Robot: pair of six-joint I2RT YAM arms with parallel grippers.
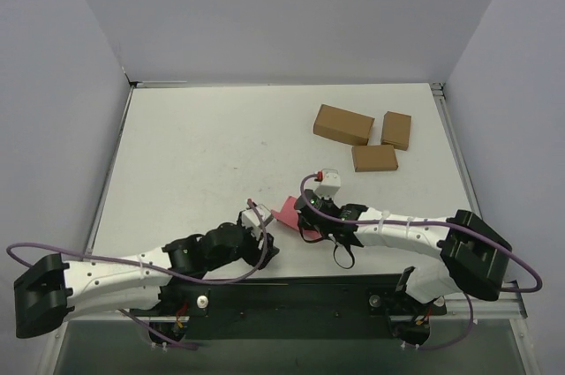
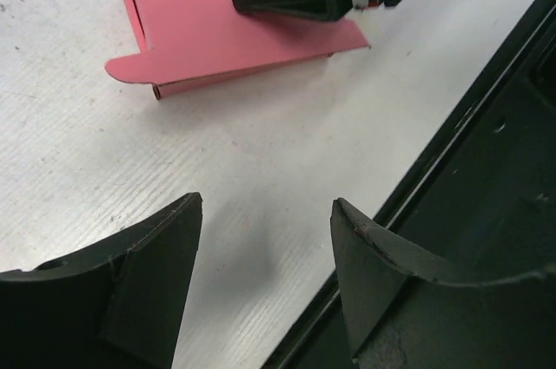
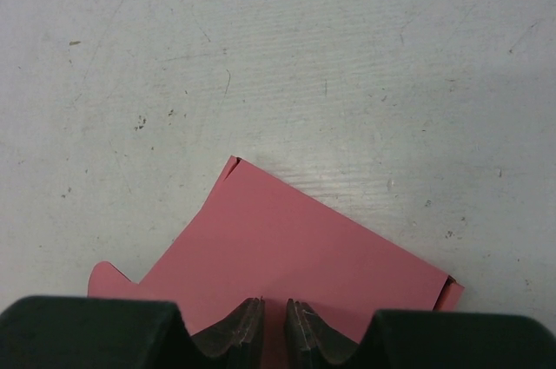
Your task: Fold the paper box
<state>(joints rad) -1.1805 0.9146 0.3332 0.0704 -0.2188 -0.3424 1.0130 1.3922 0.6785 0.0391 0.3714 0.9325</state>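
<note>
So the left gripper (image 2: 265, 213) is hanging over the white table (image 1: 194, 146) near its front edge, jaws spread wide with nothing in them. The pink-red thin card paper box (image 2: 200, 22), partly folded up, lies on the table just ahead of it, not touching. The right gripper (image 3: 274, 312) has its fingers pinched nearly together over the top panel of that card. Way off at the back right sit three brown cardboard boxes (image 1: 342, 124).

walls (image 1: 291, 4): plain pale grey | table (image 1: 203, 154): white, faintly scuffed, metal-edged | light: soft, even
</note>
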